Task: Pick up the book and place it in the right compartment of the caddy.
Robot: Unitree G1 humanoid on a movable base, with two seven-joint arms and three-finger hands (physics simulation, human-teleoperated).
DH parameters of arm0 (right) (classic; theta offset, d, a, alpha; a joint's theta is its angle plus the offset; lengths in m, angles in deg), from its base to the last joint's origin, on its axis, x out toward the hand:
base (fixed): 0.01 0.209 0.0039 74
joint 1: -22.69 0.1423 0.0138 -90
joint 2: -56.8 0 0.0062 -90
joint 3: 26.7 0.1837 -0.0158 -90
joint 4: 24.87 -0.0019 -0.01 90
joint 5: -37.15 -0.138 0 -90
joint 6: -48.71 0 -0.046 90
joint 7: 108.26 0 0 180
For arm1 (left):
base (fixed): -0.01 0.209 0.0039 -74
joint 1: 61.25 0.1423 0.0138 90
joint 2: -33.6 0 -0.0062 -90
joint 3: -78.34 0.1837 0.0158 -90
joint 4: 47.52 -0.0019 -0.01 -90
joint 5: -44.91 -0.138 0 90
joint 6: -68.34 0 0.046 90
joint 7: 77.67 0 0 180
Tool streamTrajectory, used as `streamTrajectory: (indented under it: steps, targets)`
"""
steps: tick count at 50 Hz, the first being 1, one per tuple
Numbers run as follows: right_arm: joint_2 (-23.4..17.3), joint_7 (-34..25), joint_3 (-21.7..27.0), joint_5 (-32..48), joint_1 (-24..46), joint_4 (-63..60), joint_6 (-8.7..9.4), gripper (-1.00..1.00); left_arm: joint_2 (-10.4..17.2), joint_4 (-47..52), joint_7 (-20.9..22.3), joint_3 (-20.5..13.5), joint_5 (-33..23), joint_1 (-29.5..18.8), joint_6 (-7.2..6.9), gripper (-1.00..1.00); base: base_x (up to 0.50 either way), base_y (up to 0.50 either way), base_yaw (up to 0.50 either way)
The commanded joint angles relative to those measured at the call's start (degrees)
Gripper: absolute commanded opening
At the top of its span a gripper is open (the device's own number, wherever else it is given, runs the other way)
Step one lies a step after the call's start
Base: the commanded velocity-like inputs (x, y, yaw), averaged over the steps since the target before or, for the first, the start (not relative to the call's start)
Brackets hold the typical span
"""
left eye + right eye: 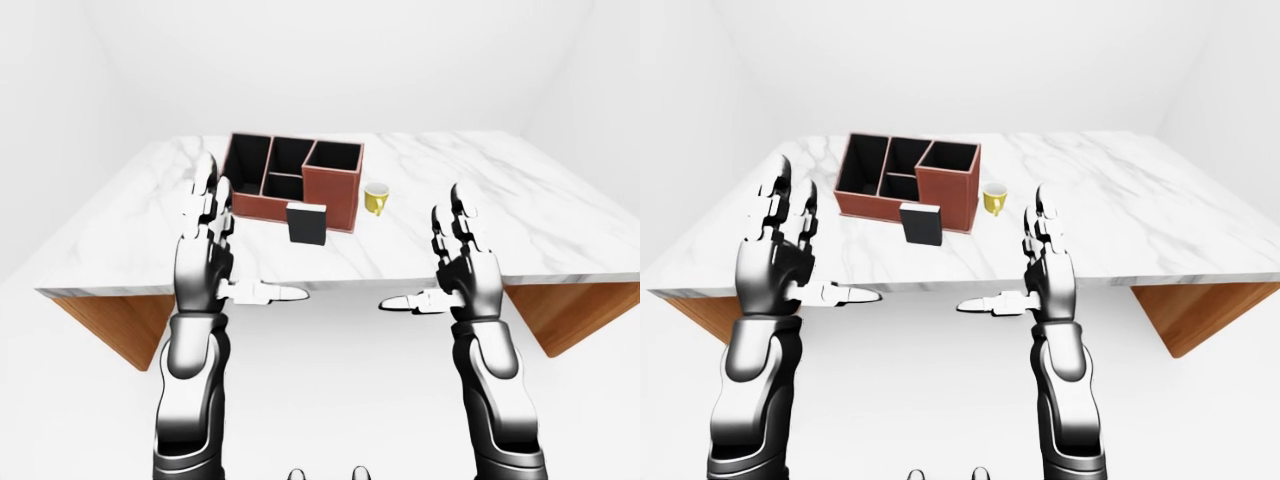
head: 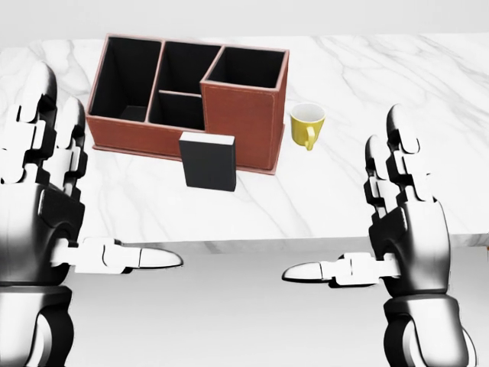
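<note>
Both hands are raised near the table's near edge with fingers spread and thumbs pointing inward, holding nothing: your left hand (image 2: 42,206) at the left of the head view, your right hand (image 2: 405,229) at the right. Between and beyond them lies the marble table (image 2: 397,92), and on it the red-brown caddy (image 2: 237,115) sits toward the upper left of the head view. Its right compartment (image 2: 246,69) is the tall square well at the caddy's right end, open at the top.

Look now at the book (image 2: 208,160). It stands upright on its edge, dark cover toward you, just at the caddy's near wall; whether it touches that wall you cannot tell. Its cover runs left to right across the view. It lies between both hands in the view and left of centre, so your left hand looks somewhat nearer, though the target well sits just up and right of the book.

Smallest, the yellow mug (image 2: 307,124) stands just right of the caddy; keep your right hand from brushing it.
</note>
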Motion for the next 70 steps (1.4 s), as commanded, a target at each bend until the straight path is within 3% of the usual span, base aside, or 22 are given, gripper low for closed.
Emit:
streamTrajectory:
  steps: [1,41,55,70]
  targets:
    - [0.2,-0.5,-0.4,-0.3,-0.3,-2.2,0.00,1.00,0.1,3.7,0.3,-0.2,0.1,-0.5,0.00,1.00,0.29,0.38,0.00]
    - [0.0,0.2,0.0,-1.0,1.0,-2.6,0.00,1.00,-0.4,3.0,0.7,1.3,-1.4,-0.4,0.00,1.00,0.32,0.46,0.00]
    - [0.2,0.0,0.5,-1.8,0.4,-3.2,0.00,1.00,-0.7,3.6,0.8,1.8,-1.8,0.4,0.00,1.00,0.06,0.04,0.00]
    - [0.1,0.4,-0.3,-1.3,1.2,-2.1,0.00,1.00,-0.8,3.5,0.8,1.9,-1.9,0.6,0.00,1.00,0.00,0.00,-0.48]
